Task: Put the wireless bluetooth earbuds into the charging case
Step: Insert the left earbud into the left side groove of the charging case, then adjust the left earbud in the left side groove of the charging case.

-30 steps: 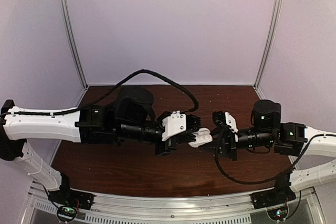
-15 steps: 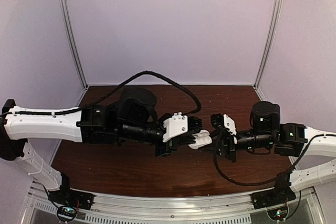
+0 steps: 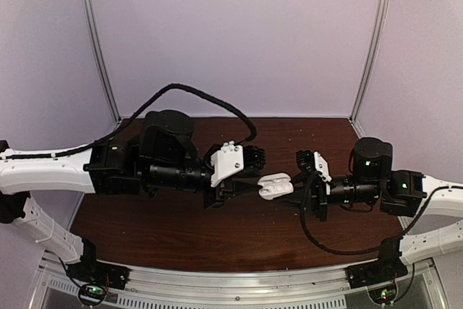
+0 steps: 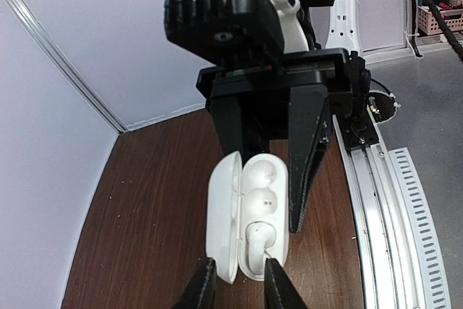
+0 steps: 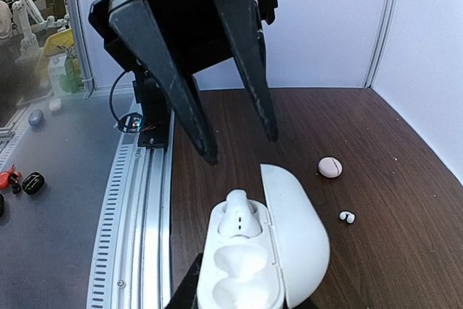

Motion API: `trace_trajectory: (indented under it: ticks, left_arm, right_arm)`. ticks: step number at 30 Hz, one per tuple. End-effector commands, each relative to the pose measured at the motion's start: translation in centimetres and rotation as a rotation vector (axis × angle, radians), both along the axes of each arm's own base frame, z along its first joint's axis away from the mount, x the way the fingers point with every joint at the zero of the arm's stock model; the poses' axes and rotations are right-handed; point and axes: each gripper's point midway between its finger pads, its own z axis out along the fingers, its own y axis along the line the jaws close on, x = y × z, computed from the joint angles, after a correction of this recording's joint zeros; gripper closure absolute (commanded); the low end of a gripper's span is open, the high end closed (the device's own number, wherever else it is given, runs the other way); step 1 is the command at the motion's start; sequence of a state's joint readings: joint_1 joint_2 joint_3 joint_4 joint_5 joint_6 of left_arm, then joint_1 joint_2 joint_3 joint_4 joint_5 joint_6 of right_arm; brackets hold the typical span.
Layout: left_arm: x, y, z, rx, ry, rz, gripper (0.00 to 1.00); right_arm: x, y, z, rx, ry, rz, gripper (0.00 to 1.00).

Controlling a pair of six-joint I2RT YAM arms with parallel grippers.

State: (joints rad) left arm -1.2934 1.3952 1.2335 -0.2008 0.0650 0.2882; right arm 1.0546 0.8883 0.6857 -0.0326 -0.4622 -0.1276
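Observation:
The white charging case [image 3: 275,186] hangs open between the two arms, its lid swung aside. My right gripper [image 3: 293,186] is shut on it; in the right wrist view the case [image 5: 249,265] fills the bottom, with one finger [image 5: 184,287] against its left side. One earbud [image 5: 239,215] sits in the well at the end facing my left gripper, and it also shows in the left wrist view [image 4: 262,240]. The other well is empty. The second earbud [image 5: 347,216] lies on the table. My left gripper [image 3: 258,175] is open and empty, its tips just short of the case [image 4: 249,215].
A small pale round case [image 5: 330,166] lies on the brown table [image 3: 181,226] beyond the loose earbud. The metal rail [image 5: 141,200] runs along the table's near edge. White enclosure walls [image 3: 231,41] stand at the back and sides.
My left arm has drawn back to the left, away from the case. The case has stayed with my right gripper, which has barely moved.

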Motion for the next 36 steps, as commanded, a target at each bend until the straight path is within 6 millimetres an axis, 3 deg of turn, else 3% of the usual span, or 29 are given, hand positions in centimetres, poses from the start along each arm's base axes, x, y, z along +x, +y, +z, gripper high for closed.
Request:
trace_trajectory:
  ticks: [1,3,8,11,20,36]
  left_arm:
    - [-0.1,1.2,2.7,-0.079,-0.024,0.021,0.75]
    - [-0.2,1.2,2.7,-0.08,-0.026,0.013,0.77]
    - [-1.1,0.6,2.1,-0.071,-0.009,-0.046,0.95]
    - [-1.6,0.0,1.6,-0.059,-0.006,-0.075,0.99]
    - [-1.0,-0.7,0.2,-0.024,-0.008,-0.051,0.95]
    - [0.5,-1.3,-0.6,0.004,-0.017,0.021,0.95]
  right_arm:
    - [0.1,0.2,0.6,0.024,-0.004,-0.004,1.0]
    - [0.1,0.3,0.5,0.022,0.0,-0.003,1.0]
    - [0.3,0.3,0.4,0.019,0.007,-0.016,1.0]
    - [0.7,0.4,0.3,0.015,0.013,-0.033,1.0]
    - [1.0,0.6,1.0,0.039,0.011,-0.051,1.0]
    - [0.0,0.7,1.1,0.042,0.011,0.007,1.0]
